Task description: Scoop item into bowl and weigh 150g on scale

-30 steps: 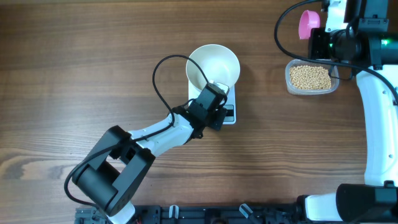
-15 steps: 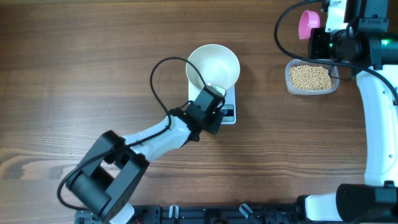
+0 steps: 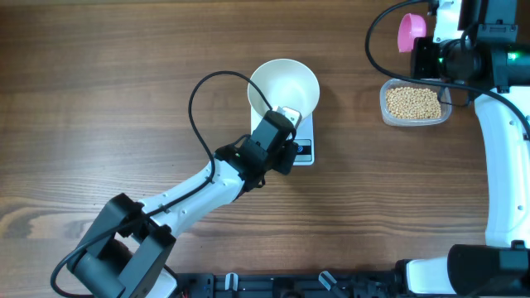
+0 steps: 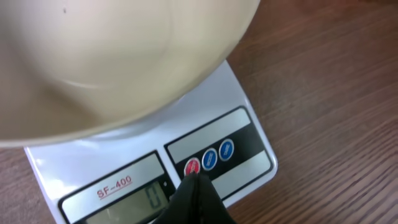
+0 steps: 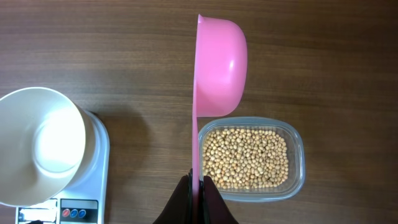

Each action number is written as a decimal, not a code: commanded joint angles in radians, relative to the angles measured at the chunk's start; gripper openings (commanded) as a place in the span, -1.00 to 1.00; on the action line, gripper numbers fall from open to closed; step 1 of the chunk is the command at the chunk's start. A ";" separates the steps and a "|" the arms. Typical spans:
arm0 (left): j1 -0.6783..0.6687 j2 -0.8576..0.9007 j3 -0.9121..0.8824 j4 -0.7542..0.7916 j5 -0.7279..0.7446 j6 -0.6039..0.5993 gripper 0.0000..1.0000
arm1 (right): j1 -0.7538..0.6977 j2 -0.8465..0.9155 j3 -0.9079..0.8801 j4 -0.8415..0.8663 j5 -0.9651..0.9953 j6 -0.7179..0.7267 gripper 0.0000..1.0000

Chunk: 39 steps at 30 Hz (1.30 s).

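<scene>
A: Where are the hands?
B: The left hand is clenched shut, its tip at the scale's red button. An empty white bowl sits on the scale. The right hand grips a pink scoop near the beans in their clear tub.

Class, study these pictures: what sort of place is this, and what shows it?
Probably a robotics lab bench staged for kitchen weighing: robot arms at a wooden table, a white bowl on a kitchen scale, and beans in a clear tub.
</scene>
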State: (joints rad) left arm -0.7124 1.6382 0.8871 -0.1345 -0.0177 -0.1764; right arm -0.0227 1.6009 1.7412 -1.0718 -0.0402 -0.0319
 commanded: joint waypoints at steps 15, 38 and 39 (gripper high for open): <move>0.396 -0.434 -0.003 -0.064 -0.019 -0.297 -0.88 | 0.002 0.012 -0.003 0.009 0.017 -0.047 -0.91; 1.345 -0.426 -0.003 -0.053 -0.085 -0.311 1.00 | 0.002 0.012 -0.003 -0.103 0.017 -0.096 -0.92; 1.351 -0.423 -0.003 -0.051 -0.085 -0.311 1.00 | 0.002 0.012 -0.003 -0.108 0.017 -0.095 -0.91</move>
State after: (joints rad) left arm 0.6025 1.1988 0.8871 -0.1967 -0.0933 -0.4812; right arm -0.0227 1.6009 1.7412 -1.1622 -0.0402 -0.1181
